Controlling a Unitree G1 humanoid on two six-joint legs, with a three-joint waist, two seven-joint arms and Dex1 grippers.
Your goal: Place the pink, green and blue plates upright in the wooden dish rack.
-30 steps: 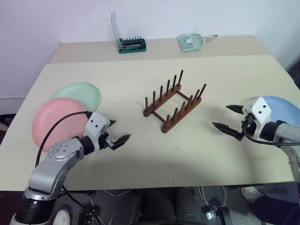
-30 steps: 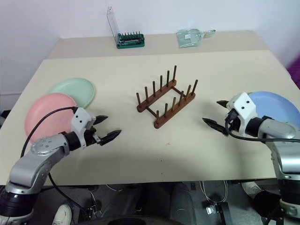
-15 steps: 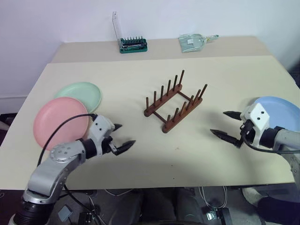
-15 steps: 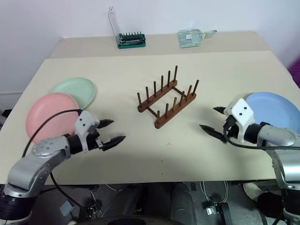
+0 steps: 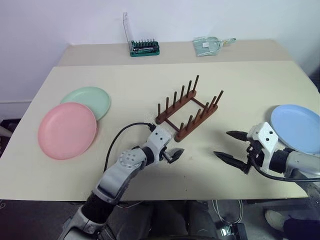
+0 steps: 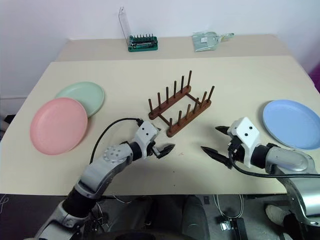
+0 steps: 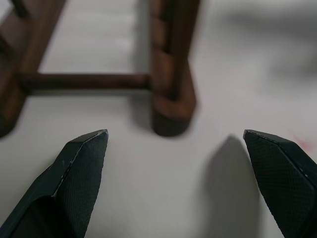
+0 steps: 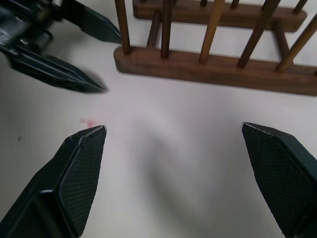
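The wooden dish rack (image 5: 189, 114) stands empty at mid-table, its pegs upright. At the left lies the pink plate (image 5: 67, 130), overlapping the edge of the green plate (image 5: 87, 99) behind it. The blue plate (image 5: 297, 127) lies flat at the right. My left gripper (image 5: 177, 148) is open, just in front of the rack's near end (image 7: 171, 109), holding nothing. Between the rack and the blue plate, my right gripper (image 5: 221, 144) hangs open and empty, pointing at the rack's near rail (image 8: 213, 69). The right wrist view also shows the left gripper (image 8: 74, 44).
A green tool holder (image 5: 145, 48) and a clear packet (image 5: 207, 46) sit on the far table strip by the wall. The table's front edge (image 5: 200, 192) runs close below both grippers.
My left gripper swept right, from beside the pink plate to the rack's near end. My right gripper drew back from the blue plate's edge toward the table's front. Both stayed open.
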